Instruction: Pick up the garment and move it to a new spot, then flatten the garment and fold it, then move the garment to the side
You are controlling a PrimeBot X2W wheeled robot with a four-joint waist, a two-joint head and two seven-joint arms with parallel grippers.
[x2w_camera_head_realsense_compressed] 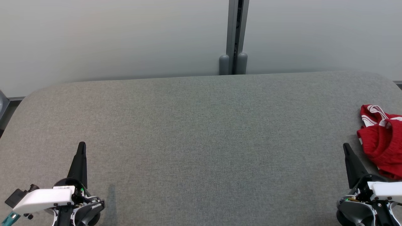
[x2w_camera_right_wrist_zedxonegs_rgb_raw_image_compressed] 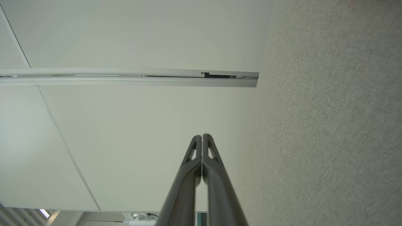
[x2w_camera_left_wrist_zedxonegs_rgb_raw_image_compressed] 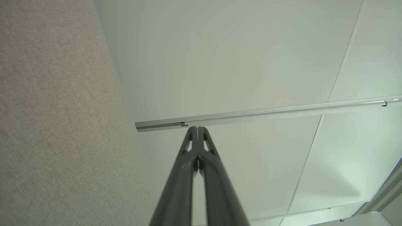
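Resting just beside the closed right claw [x2w_camera_head_realsense_compressed: 346,146], the garment [x2w_camera_head_realsense_compressed: 381,139] lies far from the closed left claw [x2w_camera_head_realsense_compressed: 82,144].

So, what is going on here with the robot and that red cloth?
Nothing is being handled yet. The crumpled red knitted garment with white stripes lies at the right edge of the grey fabric-covered table. The left tool and the right tool sit low near the front of the table, both shut and empty. The right tool is close beside the garment but does not seem to touch it. Picking up has not yet begun.
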